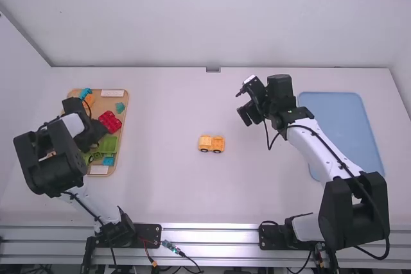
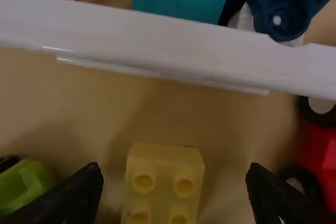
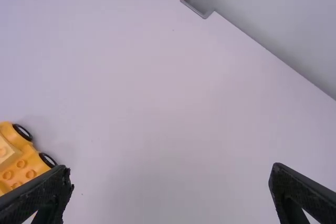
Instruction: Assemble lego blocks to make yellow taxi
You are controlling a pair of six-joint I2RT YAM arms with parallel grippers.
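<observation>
In the high view my left gripper [image 1: 92, 134] is low over the wooden tray [image 1: 124, 113] of loose parts. The left wrist view shows my left gripper [image 2: 175, 195] open, its fingers on either side of a pale yellow brick [image 2: 164, 182] and apart from it. A yellow-orange car [image 1: 210, 144] with wheels sits mid-table. My right gripper [image 1: 241, 104] stands above the table, beyond the car and to its right. Nothing is between the fingers of the open right gripper [image 3: 170, 179] in the right wrist view, where the car [image 3: 21, 163] is at the edge.
The tray also bears a red piece [image 1: 110, 121], a green piece [image 1: 106, 145], teal and blue pieces and white bricks. Close to the left wrist camera a long white bar [image 2: 157, 45] crosses the view. A blue mat [image 1: 340, 120] lies right, partly beneath the right arm.
</observation>
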